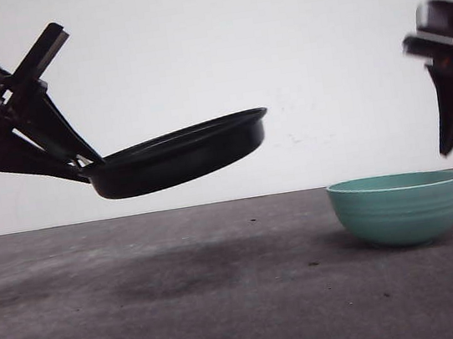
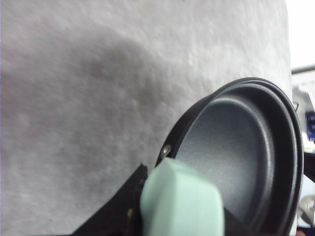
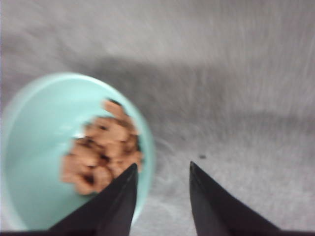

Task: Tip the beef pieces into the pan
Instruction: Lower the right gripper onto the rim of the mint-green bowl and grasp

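So left hand is clamped on the pan handle, lifted mid-frame; right hand, fingers apart, next needs to grab the bowl of beef pieces.

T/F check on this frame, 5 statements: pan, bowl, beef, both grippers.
1. The left gripper holds the pan in the air by its handle. True.
2. The beef pieces are already in the pan. False: they lie in the teal bowl; the pan's inside looks bare.
3. The bowl stands on the table. True.
4. The right gripper is shut on the bowl's rim. False: its fingers are apart, above the bowl, holding nothing.
5. The pan rests flat on the table. False: it is lifted and tilted, its shadow below it.
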